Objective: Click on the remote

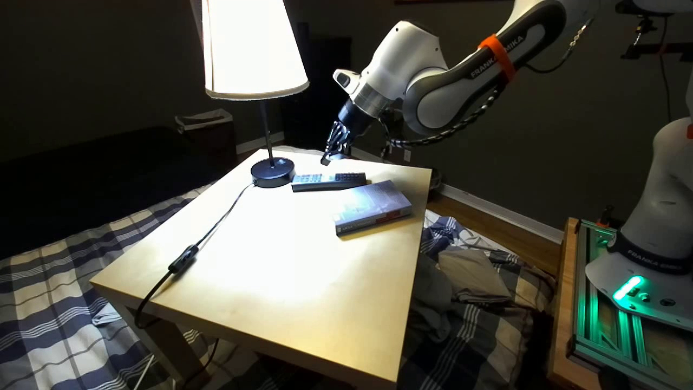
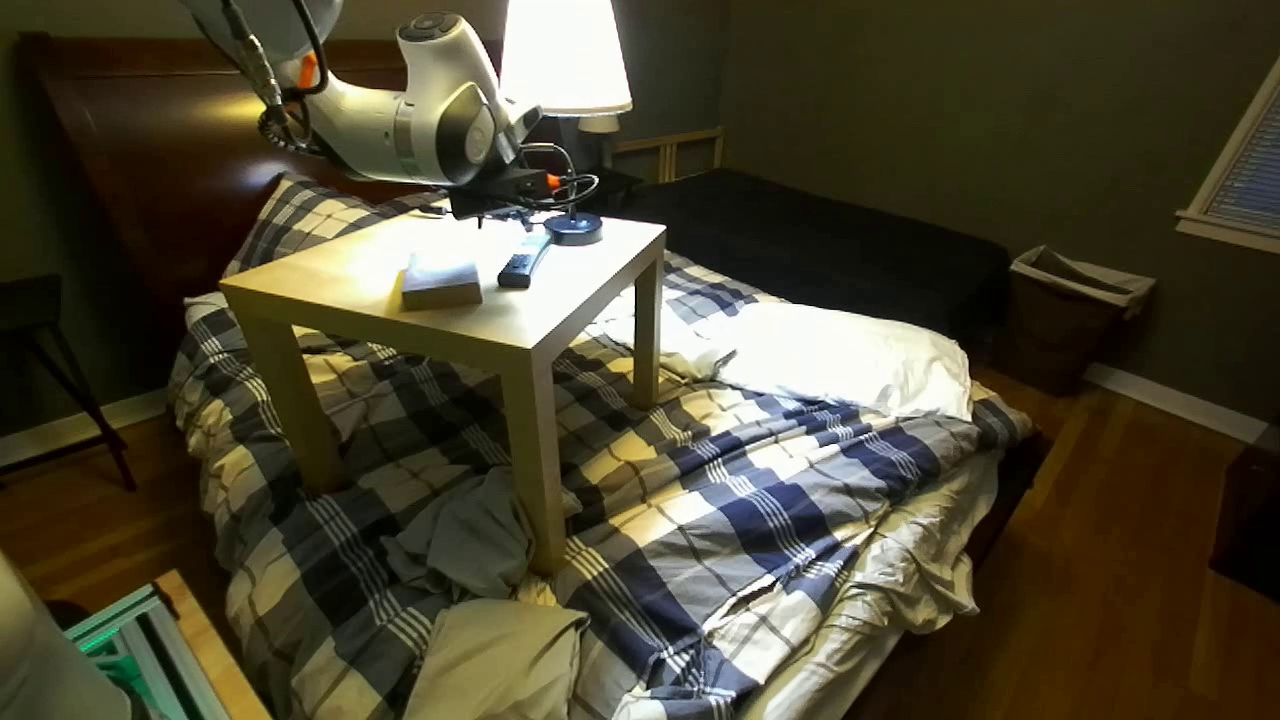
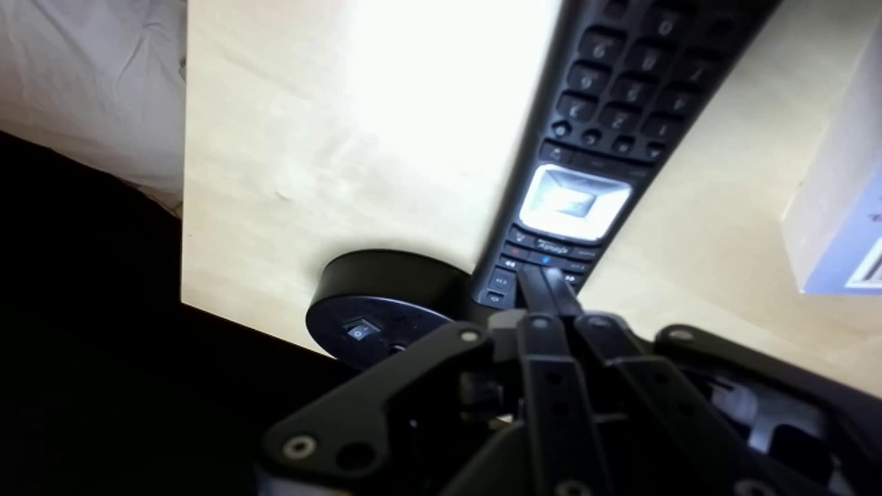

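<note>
The remote, a slim dark bar with rows of buttons, lies flat on the table in both exterior views (image 1: 328, 182) (image 2: 524, 262). In the wrist view the remote (image 3: 623, 114) runs from the top edge down to my fingertips, with a bright square patch mid-length. My gripper (image 3: 542, 275) is shut and empty, its fingertips together. They cover some buttons near the remote's end by the lamp base. In an exterior view the gripper (image 1: 327, 159) is above the table, with a gap between its tips and the remote. In an exterior view the fingertips are hard to make out (image 2: 520, 214).
The round dark lamp base (image 1: 273, 172) stands against one end of the remote and shows a rocker switch (image 3: 361, 331) in the wrist view. A thick blue-grey book-like box (image 1: 373, 205) lies beside the remote. The lamp's cord with an inline switch (image 1: 183, 259) crosses the table (image 1: 281, 319).
</note>
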### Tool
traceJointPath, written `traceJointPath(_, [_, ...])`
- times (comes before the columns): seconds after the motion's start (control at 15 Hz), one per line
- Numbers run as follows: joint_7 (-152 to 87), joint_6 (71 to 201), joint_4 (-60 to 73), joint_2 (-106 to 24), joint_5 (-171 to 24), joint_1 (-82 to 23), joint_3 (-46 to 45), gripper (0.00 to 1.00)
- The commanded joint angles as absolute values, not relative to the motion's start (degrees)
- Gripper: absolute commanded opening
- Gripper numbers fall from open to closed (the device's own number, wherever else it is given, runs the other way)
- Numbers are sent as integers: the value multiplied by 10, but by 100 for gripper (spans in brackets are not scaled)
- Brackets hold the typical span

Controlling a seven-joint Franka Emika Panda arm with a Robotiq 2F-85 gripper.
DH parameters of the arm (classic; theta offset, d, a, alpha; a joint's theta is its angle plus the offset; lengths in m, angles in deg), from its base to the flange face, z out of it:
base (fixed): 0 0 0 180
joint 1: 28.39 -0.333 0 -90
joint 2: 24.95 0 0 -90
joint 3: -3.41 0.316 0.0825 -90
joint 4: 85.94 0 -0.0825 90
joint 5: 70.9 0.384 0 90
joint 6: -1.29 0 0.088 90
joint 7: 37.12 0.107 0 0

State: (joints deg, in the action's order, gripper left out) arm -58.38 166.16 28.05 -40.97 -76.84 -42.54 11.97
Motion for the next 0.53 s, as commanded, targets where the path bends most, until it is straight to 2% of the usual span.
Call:
traceJointPath(0.0, [-566,1652,271,-421,-798,-414,128,0])
traceJointPath(0.47, [-566,1650,270,-428,-816,-413,127,0])
